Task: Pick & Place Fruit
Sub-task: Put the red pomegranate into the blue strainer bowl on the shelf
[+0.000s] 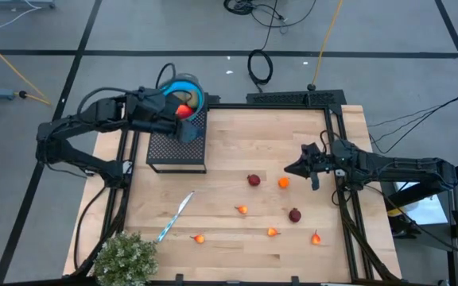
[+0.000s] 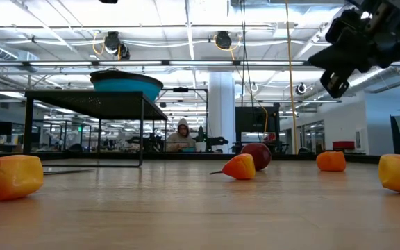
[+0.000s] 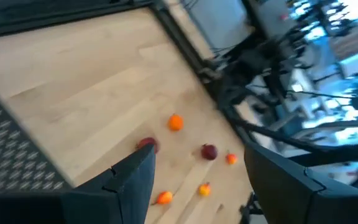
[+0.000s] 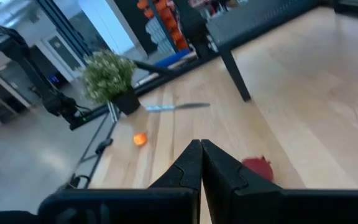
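Observation:
Several small toy fruits lie on the wooden table: dark red balls (image 1: 254,180) (image 1: 295,214), an orange piece (image 1: 283,183) and little orange-red bits (image 1: 242,210) (image 1: 273,233). A blue bowl (image 1: 188,89) stands on a black mesh stand (image 1: 177,147) at the far left, with a red-orange fruit (image 1: 184,111) in it. My left gripper (image 1: 191,131) hangs open over the stand beside the bowl; nothing is between its fingers (image 3: 132,183). My right gripper (image 1: 293,168) hovers shut above the table, right of the orange piece, its tips closed together (image 4: 201,163).
A blue-handled knife (image 1: 175,216) lies left of the fruits. A bushy green plant (image 1: 126,258) stands at the near left corner. A black frame (image 1: 336,151) runs along the table's right and far edges. Bare wood lies between the stand and the fruits.

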